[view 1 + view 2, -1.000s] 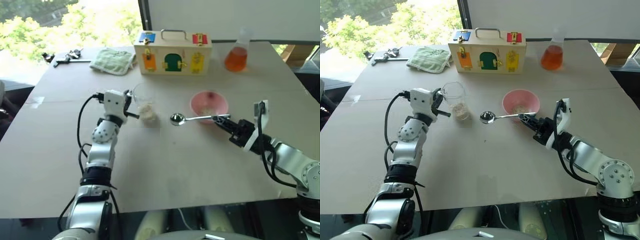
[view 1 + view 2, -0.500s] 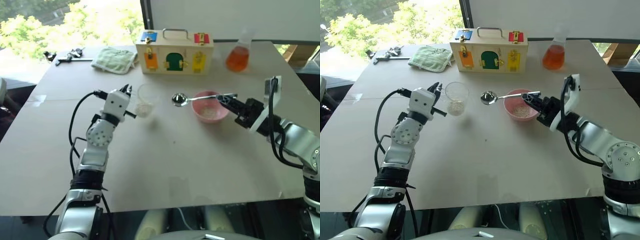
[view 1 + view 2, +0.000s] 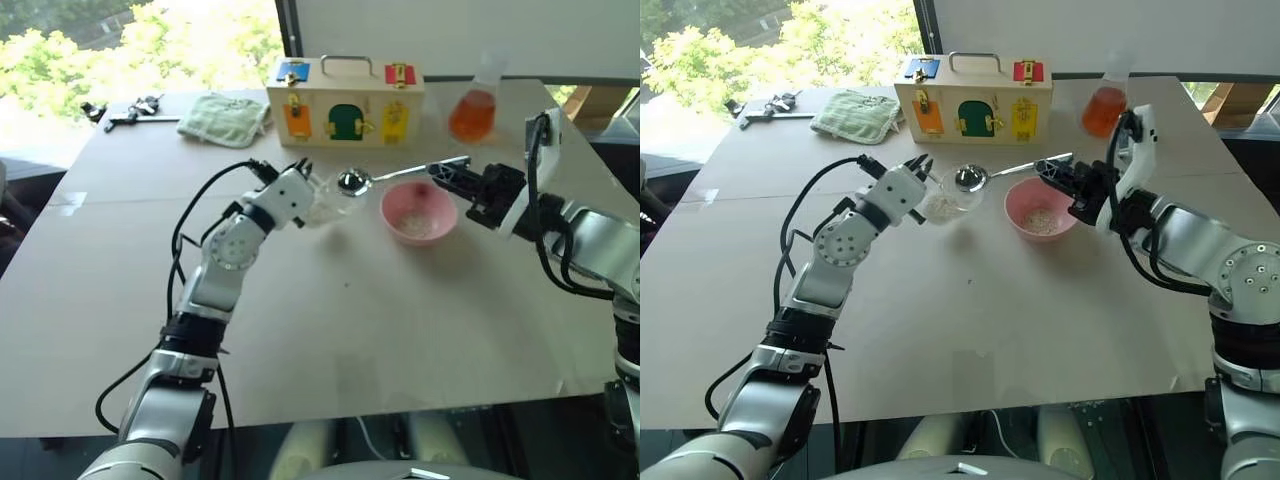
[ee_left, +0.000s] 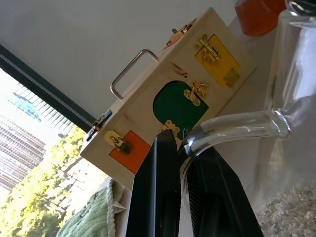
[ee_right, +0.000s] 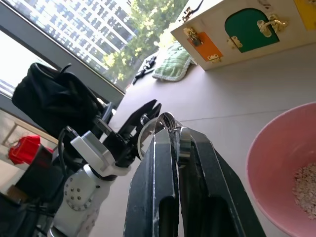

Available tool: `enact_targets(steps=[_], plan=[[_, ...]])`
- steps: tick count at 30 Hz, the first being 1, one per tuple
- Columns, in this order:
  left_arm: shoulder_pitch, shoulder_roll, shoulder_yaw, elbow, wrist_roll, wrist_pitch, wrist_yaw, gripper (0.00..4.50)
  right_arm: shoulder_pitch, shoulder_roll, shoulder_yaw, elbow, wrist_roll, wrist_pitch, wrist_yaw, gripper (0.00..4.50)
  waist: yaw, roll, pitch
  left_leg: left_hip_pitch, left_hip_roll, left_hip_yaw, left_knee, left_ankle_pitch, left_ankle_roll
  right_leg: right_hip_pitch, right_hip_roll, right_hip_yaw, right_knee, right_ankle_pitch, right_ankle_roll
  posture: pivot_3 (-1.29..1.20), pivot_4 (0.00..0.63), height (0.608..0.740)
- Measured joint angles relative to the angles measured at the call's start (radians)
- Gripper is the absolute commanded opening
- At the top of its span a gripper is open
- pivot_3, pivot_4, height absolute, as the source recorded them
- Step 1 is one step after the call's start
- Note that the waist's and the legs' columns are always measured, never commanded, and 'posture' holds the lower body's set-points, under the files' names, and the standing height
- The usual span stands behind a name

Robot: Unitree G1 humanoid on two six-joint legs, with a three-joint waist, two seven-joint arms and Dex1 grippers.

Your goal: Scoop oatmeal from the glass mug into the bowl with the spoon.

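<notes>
Step in hand, as I read it: going back to the mug for another scoop, since some oatmeal is already lying in the bowl and more is sitting in the mug.

L to R across the table:

L gripper [image 3: 923, 172] is clamping the glass mug [image 3: 952, 200] by its side handle, fingers [image 4: 157, 192] pinching either side of the clear loop in the L wrist view. L arm is reaching fwd and in toward table centre, wrist rolled, mug looking tipped toward the R side w/ its mouth facing the spoon. Mug seems to be held just off the table; can't tell for sure. Oatmeal [image 4: 289, 212] is piling in the low part of the mug.

The spoon [image 3: 972, 179] is hanging at the mug's rim, bowl end just at the opening; can't tell whether it is already inside or holding anything.

The bowl [image 3: 1041, 208] is sitting on the table [image 3: 970, 330] just R of the mug, near the spoon's handle, a thin pale layer of flakes in its bottom.

R gripper [image 3: 1050, 170] is closed tight on the spoon's handle end, R arm coming in from the R edge, gripper pointing roughly level toward the mug, above the bowl's far rim.

Next move calls for: dipping the spoon bowl into the flakes, scooping, keeping it level on the short carry to the bowl, then rolling the wrist to tip out. L side needs to be holding the mug steady at this tilt.
</notes>
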Motion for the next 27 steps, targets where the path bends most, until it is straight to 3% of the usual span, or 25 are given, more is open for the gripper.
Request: enact_targets(steps=[10,18,27], plan=[[-0.034,0.003,-0.022,0.012,-0.016,0.067,-0.09,0.05,-0.085,-0.026,0.066,0.031,-0.164,0.071,0.075,0.0,0.0,0.0,0.0,-0.007,0.0,-0.001,0.002,0.0,0.0,-0.006,0.0,-0.001,0.001,0.0,0.0,0.0,0.15,0.74],[-0.09,-0.004,-0.064,0.037,-0.016,0.071,-0.139,0.05,-0.175,0.03,0.157,0.122,-0.382,0.14,0.192,0.0,0.0,0.0,0.0,-0.01,0.0,-0.003,0.005,0.0,0.0,-0.007,0.0,-0.003,0.0,0.0,0.0,0.0,0.15,0.74],[-0.097,-0.004,-0.074,0.021,-0.015,0.084,-0.175,0.05,-0.181,0.105,0.191,0.123,-0.617,0.173,0.321,0.0,-0.001,0.0,0.0,-0.01,-0.001,-0.003,0.005,0.0,0.0,-0.007,0.0,-0.004,0.001,0.0,0.0,0.0,0.15,0.74]])
